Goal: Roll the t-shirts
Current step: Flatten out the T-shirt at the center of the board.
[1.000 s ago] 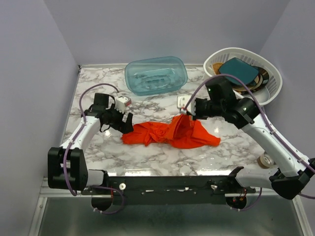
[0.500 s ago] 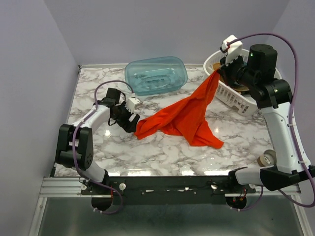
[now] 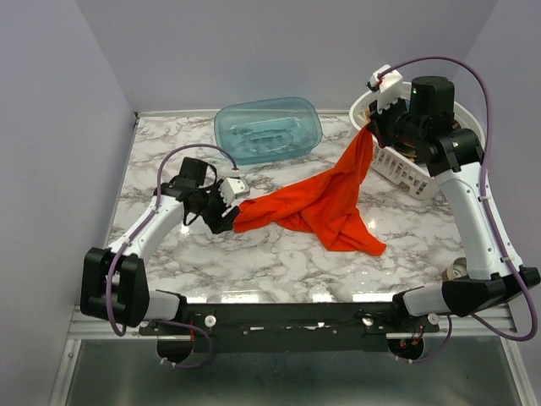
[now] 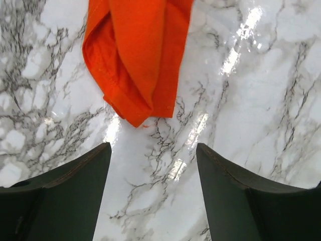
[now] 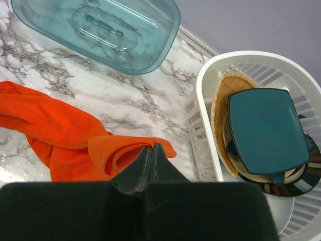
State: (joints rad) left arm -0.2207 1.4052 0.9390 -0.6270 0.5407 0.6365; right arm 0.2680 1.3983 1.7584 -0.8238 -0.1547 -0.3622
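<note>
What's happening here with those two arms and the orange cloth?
Two robot arms are working on a red-orange t-shirt, which is meant to be rolled up. The right arm has its jaws shut on one end, held high beside the white basket, so the shirt slants down to the marble table. The left arm has its jaws open at the shirt's other end, which lies on the table just ahead of them, not gripped. No rolling is done yet.
</note>
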